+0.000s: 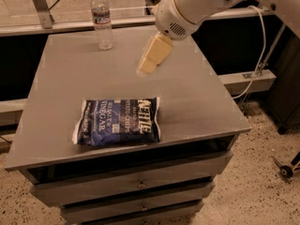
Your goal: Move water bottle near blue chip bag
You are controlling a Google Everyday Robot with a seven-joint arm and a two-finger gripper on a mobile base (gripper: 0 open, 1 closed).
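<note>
The water bottle stands upright at the back left corner of the grey table. It is clear and ribbed, with a white cap and a dark label band. The blue chip bag lies flat near the table's front, left of centre, with its white lettering facing up. My gripper hangs on the white arm over the middle back of the table. It points down and left, is to the right of the bottle, behind the bag, and touches neither.
The table has drawers below its front edge. A metal rail runs behind the table. A white cable hangs at the right. The arm covers the back middle of the table top.
</note>
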